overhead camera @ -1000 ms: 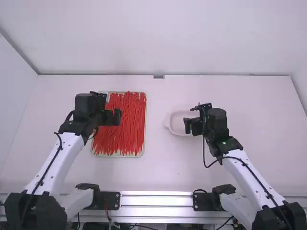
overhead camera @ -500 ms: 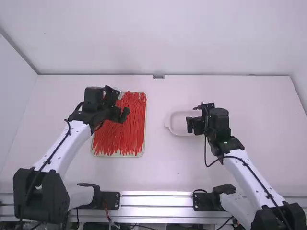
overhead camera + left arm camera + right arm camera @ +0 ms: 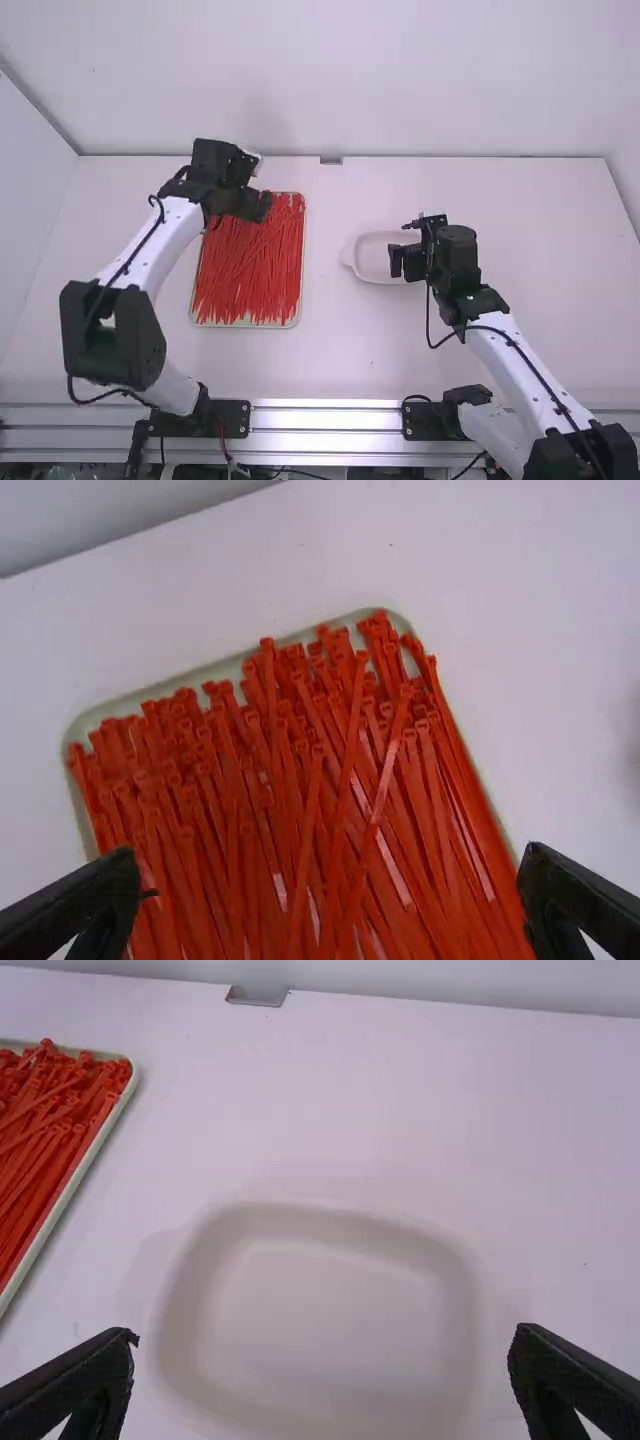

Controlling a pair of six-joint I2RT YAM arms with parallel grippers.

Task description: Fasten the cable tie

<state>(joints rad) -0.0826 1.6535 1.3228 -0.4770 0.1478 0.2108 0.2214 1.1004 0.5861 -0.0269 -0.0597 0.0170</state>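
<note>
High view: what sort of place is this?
Likely a robotics lab test bench: two white, black-jointed robot arms at a metal rail, a white-walled white table, and a pale tray of red plastic cable ties.

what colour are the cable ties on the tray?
The cable ties are bright orange-red, all the same colour. Clearest in the left wrist view.
</note>
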